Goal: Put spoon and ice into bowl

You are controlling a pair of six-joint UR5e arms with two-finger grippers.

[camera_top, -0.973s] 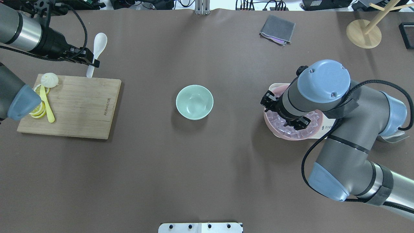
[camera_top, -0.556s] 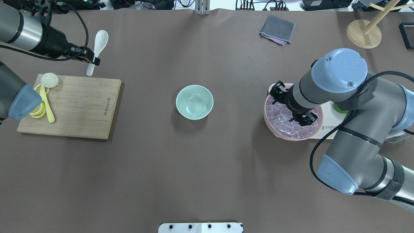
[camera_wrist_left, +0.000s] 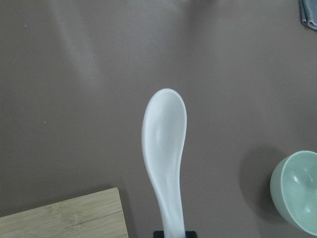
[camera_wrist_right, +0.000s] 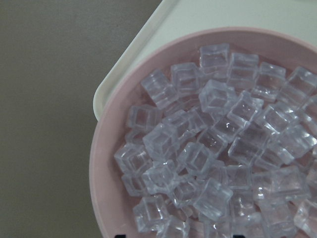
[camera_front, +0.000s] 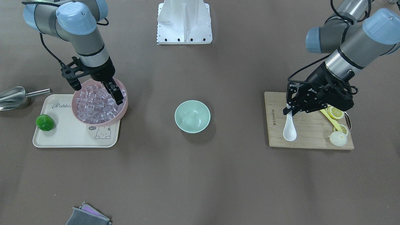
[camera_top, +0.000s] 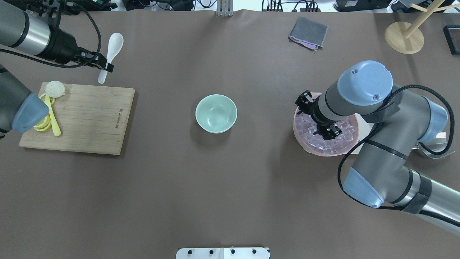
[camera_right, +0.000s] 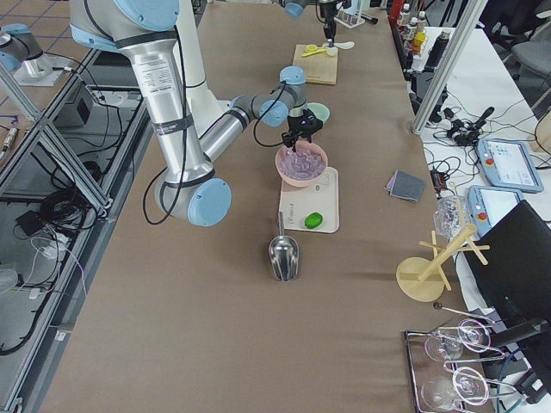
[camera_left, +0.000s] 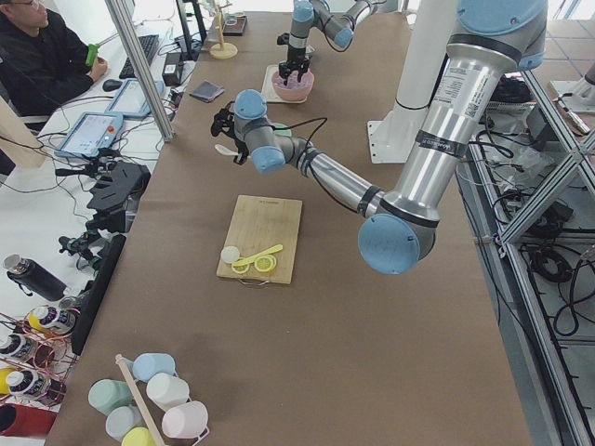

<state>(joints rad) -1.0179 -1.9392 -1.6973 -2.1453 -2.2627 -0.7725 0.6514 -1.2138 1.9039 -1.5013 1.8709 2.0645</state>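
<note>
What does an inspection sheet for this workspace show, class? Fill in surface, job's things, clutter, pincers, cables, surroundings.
Surface: brown table, no spills seen.
Job's things: spoon held above table by its handle; bowl empty, mid-table; ice piled in pink bowl on tray.
Clutter: cutting board with lemon slices and yellow utensil; steel scoop; green fruit; grey cloth.
Pincers: left pincer shut on spoon; right pincer open over ice.
Cables: black cable loops along each arm.
Surroundings: seated person at side desk; wooden stand at table corner.

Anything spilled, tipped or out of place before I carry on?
Nothing stands out. The ice sits wholly inside the pink bowl, none on the tray or table. The mint-green bowl is upright and empty. The left gripper holds the white spoon by its handle.
</note>
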